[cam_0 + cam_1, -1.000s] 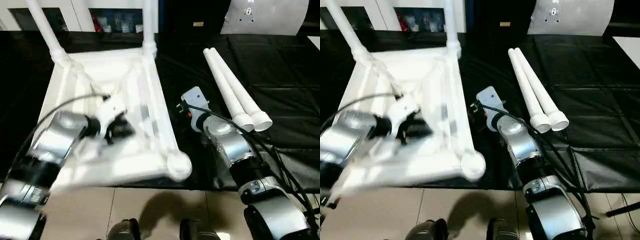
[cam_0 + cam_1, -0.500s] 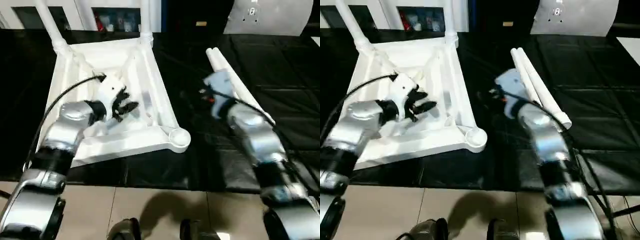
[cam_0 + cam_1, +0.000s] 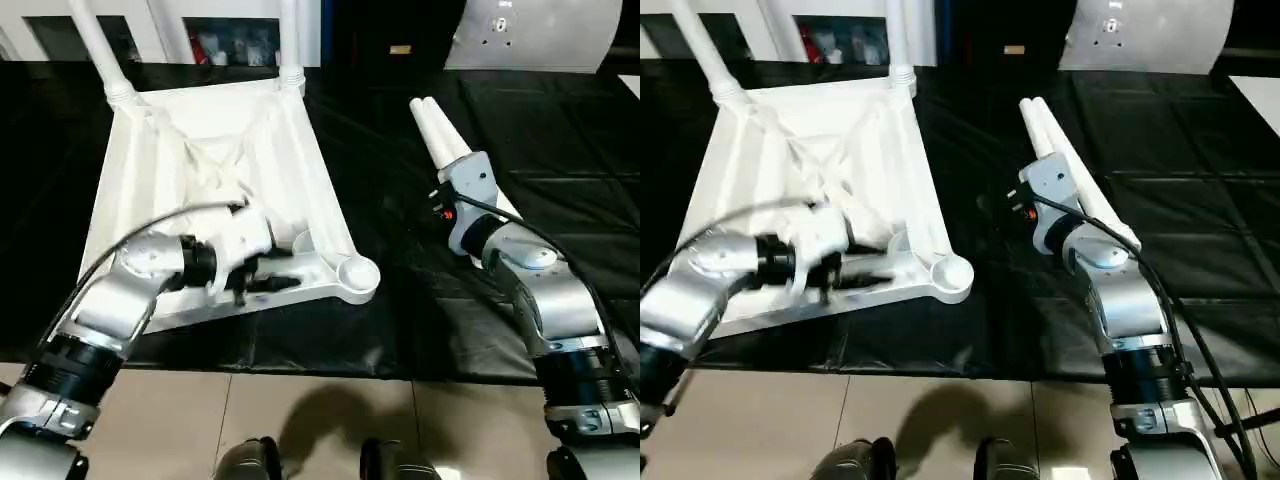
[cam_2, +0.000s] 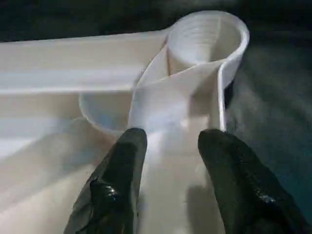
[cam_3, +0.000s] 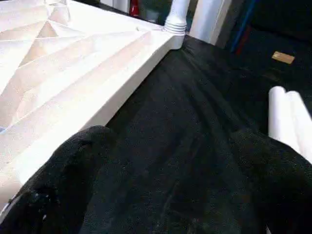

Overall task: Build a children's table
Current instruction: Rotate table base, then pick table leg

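Observation:
The white children's table top (image 3: 200, 150) lies upside down on the black bench, ribs up. Two legs (image 3: 92, 45) (image 3: 291, 35) stand in its far corner sockets. The near right socket (image 3: 357, 272) (image 4: 204, 39) holds nothing. My left gripper (image 3: 270, 272) (image 4: 170, 141) is at the near rail just left of that socket, open, one black finger on each side of a flat strip of the rail. Two loose legs (image 3: 440, 135) lie side by side on the right. My right gripper (image 5: 170, 146) hovers wide open over the black sheet beside them, holding nothing.
The black sheet-covered bench (image 3: 400, 320) ends close to me, with tiled floor (image 3: 180, 420) below. A silver board (image 3: 530, 30) leans at the far right. Cabinets (image 3: 220, 35) stand behind the bench. My right forearm (image 3: 540, 290) crosses the near ends of the loose legs.
My left gripper has moved from the middle of the ribbed underside down to the near rail by the corner socket. My right gripper has swung right, up against the loose legs.

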Robot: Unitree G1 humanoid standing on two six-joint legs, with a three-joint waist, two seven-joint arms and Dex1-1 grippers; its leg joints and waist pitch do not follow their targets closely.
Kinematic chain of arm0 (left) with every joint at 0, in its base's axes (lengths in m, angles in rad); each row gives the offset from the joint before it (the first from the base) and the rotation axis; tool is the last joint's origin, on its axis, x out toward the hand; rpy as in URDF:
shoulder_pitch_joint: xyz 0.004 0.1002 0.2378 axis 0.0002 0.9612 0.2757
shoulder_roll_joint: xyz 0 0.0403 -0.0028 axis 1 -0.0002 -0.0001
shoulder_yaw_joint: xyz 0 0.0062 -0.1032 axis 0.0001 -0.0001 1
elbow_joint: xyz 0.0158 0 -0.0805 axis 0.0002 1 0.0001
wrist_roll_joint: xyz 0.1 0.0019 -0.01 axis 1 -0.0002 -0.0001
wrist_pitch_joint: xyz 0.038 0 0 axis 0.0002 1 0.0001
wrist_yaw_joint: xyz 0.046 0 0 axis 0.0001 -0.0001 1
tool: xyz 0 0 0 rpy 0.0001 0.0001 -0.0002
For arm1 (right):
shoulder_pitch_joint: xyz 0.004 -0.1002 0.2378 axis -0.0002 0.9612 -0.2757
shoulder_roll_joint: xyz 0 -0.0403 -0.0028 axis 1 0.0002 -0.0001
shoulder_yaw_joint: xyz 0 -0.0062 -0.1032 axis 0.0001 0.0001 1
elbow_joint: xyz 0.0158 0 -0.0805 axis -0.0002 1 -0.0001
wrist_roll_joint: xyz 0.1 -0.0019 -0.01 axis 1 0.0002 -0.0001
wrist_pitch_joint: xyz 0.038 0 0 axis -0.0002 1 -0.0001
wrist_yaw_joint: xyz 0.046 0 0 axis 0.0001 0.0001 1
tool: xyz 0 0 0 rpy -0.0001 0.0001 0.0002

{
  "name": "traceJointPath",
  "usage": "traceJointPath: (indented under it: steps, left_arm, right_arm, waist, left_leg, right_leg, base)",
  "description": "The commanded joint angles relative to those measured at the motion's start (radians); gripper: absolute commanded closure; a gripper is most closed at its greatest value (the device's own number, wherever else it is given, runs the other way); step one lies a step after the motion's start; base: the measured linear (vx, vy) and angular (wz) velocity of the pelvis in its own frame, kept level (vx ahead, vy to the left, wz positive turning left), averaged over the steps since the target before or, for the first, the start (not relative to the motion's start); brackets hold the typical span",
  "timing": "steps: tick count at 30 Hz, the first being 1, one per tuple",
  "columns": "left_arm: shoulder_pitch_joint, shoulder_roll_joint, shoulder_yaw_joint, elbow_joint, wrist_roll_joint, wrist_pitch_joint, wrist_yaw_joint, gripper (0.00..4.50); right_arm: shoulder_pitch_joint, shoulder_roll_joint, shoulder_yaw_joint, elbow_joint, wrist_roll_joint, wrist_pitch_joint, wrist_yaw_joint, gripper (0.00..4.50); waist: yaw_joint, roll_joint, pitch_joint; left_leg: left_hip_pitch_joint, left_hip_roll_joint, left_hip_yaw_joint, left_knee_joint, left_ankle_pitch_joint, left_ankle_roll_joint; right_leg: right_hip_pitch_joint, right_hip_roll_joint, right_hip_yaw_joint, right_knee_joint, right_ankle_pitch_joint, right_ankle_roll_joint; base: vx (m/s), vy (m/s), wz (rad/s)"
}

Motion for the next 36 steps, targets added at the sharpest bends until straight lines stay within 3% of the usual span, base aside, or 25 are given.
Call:
traceJointPath:
  steps: [1, 8, 12, 15, 17, 22, 25, 26, 27, 29, 30, 32, 33, 34, 35, 36]
  left_arm:
    - [-0.026, -0.011, -0.011, 0.062, 0.078, -0.026, 0.095, 2.31]
    - [-0.062, -0.033, -0.028, 0.126, 0.145, -0.049, 0.180, 2.31]
    - [-0.080, -0.061, -0.030, 0.172, 0.175, -0.077, 0.224, 2.31]
    - [-0.103, -0.092, -0.017, 0.217, 0.186, -0.098, 0.288, 2.31]
    - [-0.136, -0.149, 0.034, 0.268, 0.156, -0.110, 0.364, 2.31]
    - [-0.135, -0.170, 0.069, 0.254, 0.117, -0.102, 0.346, 2.31]
    - [-0.090, -0.149, 0.077, 0.171, 0.057, -0.082, 0.256, 2.31]
    - [-0.073, -0.144, 0.084, 0.136, 0.030, -0.061, 0.233, 2.31]
    - [-0.042, -0.134, 0.101, 0.063, -0.016, -0.019, 0.204, 2.31]
    - [-0.010, -0.126, 0.120, -0.018, -0.062, 0.032, 0.176, 2.31]
    - [0.000, -0.122, 0.123, -0.043, -0.074, 0.050, 0.169, 2.31]
    - [0.014, -0.114, 0.126, -0.081, -0.097, 0.077, 0.152, 2.31]
    - [0.056, -0.098, 0.132, -0.193, -0.158, 0.155, 0.125, 2.11]
    - [0.056, -0.098, 0.132, -0.193, -0.158, 0.155, 0.125, 2.01]
    - [0.074, -0.092, 0.134, -0.237, -0.178, 0.182, 0.121, 1.97]
    - [0.085, -0.088, 0.135, -0.263, -0.186, 0.195, 0.124, 1.97]
  right_arm:
    - [0.012, -0.007, 0.005, -0.032, -0.013, 0.013, -0.008, 0.00]
    - [0.012, -0.006, 0.012, -0.034, -0.034, 0.022, -0.041, 0.00]
    - [-0.005, -0.018, 0.012, -0.004, -0.070, 0.012, -0.082, 0.00]
    - [-0.025, -0.017, -0.003, 0.015, -0.072, 0.074, -0.106, 0.00]
    - [-0.061, -0.013, -0.018, 0.041, -0.078, 0.191, -0.147, 0.00]
    - [-0.127, -0.007, -0.041, 0.117, -0.068, 0.260, -0.170, 0.00]
    - [-0.188, -0.018, -0.034, 0.231, -0.069, 0.246, -0.157, 0.00]
    - [-0.210, -0.020, -0.032, 0.275, -0.072, 0.240, -0.159, 0.00]
    - [-0.253, -0.024, -0.027, 0.363, -0.082, 0.227, -0.160, 0.00]
    - [-0.298, -0.029, -0.022, 0.457, -0.098, 0.201, -0.167, 0.00]
    - [-0.314, -0.029, -0.027, 0.488, -0.101, 0.199, -0.179, 0.00]
    - [-0.335, -0.028, -0.032, 0.530, -0.103, 0.196, -0.192, 0.00]
    - [-0.402, -0.031, -0.022, 0.654, -0.129, 0.217, -0.226, 0.00]
    - [-0.402, -0.031, -0.022, 0.654, -0.129, 0.217, -0.226, 0.00]
    - [-0.431, -0.032, -0.012, 0.708, -0.141, 0.226, -0.233, 0.00]
    - [-0.446, -0.032, -0.006, 0.734, -0.148, 0.222, -0.240, 0.00]
  waist:
    - [0.001, -0.003, -0.099]
    - [0.003, -0.004, -0.105]
    - [0.003, -0.004, -0.101]
    - [0.002, -0.006, -0.096]
    - [0.000, -0.006, -0.096]
    - [-0.002, 0.000, -0.097]
    - [-0.004, -0.001, -0.102]
    - [-0.001, 0.004, -0.098]
    - [-0.004, 0.002, -0.100]
    - [-0.003, 0.000, -0.097]
    - [-0.003, -0.008, -0.095]
    - [0.000, -0.005, -0.096]
    - [-0.001, -0.024, -0.092]
    - [-0.003, -0.016, -0.097]
    - [-0.003, -0.011, -0.090]
    - [-0.005, -0.016, -0.088]
  left_leg:
    - [0.032, 0.056, -0.030, -0.061, -0.150, 0.037]
    - [0.031, 0.055, -0.030, -0.055, -0.134, 0.042]
    - [0.034, 0.055, -0.031, -0.056, -0.166, 0.032]
    - [0.034, 0.053, -0.033, -0.058, -0.201, 0.018]
    - [0.036, 0.053, -0.034, -0.058, -0.215, 0.012]
    - [0.033, 0.050, -0.037, -0.055, -0.196, 0.013]
    - [0.031, 0.053, -0.037, -0.051, -0.173, 0.016]
    - [0.035, 0.052, -0.032, -0.050, -0.169, 0.022]
    - [0.030, 0.054, -0.035, -0.051, -0.157, 0.022]
    - [0.032, 0.054, -0.030, -0.049, -0.155, 0.025]
    - [0.032, 0.054, -0.027, -0.050, -0.154, 0.031]
    - [0.034, 0.055, -0.029, -0.050, -0.156, 0.033]
    - [0.035, 0.055, -0.024, -0.053, -0.163, 0.035]
    - [0.035, 0.060, -0.033, -0.050, -0.156, 0.023]
    - [0.036, 0.058, -0.029, -0.051, -0.171, 0.020]
    - [0.033, 0.056, -0.028, -0.051, -0.179, 0.018]
  right_leg:
    - [0.062, -0.075, 0.052, -0.066, -0.167, -0.213]
    - [0.064, -0.078, 0.052, -0.064, -0.152, -0.220]
    - [0.059, -0.078, 0.050, -0.072, -0.211, -0.210]
    - [0.060, -0.078, 0.050, -0.076, -0.266, -0.196]
    - [0.059, -0.078, 0.050, -0.078, -0.284, -0.193]
    - [0.061, -0.080, 0.048, -0.077, -0.253, -0.207]
    - [0.065, -0.086, 0.048, -0.068, -0.202, -0.233]
    - [0.060, -0.081, 0.049, -0.071, -0.187, -0.236]
    - [0.067, -0.084, 0.047, -0.062, -0.159, -0.255]
    - [0.062, -0.081, 0.047, -0.067, -0.157, -0.268]
    - [0.062, -0.076, 0.048, -0.066, -0.155, -0.265]
    - [0.062, -0.079, 0.047, -0.061, -0.171, -0.260]
    - [0.059, -0.075, 0.046, -0.070, -0.197, -0.248]
    - [0.065, -0.087, 0.046, -0.054, -0.195, -0.267]
    - [0.057, -0.081, 0.046, -0.067, -0.231, -0.261]
    - [0.059, -0.078, 0.046, -0.066, -0.244, -0.252]
  base:
    - [0.000, 0.000, 0.00]
    - [0.000, 0.000, 0.00]
    - [0.000, 0.000, 0.00]
    - [0.000, 0.000, 0.00]
    - [0.000, 0.000, 0.00]
    - [0.000, 0.000, 0.00]
    - [0.000, 0.000, 0.00]
    - [0.000, 0.000, 0.00]
    - [0.000, 0.000, 0.00]
    - [0.000, 0.000, 0.00]
    - [0.000, 0.000, 0.00]
    - [0.000, 0.000, 0.00]
    - [0.000, 0.000, 0.00]
    - [0.000, 0.000, 0.00]
    - [0.000, 0.000, 0.00]
    - [0.000, 0.000, 0.00]
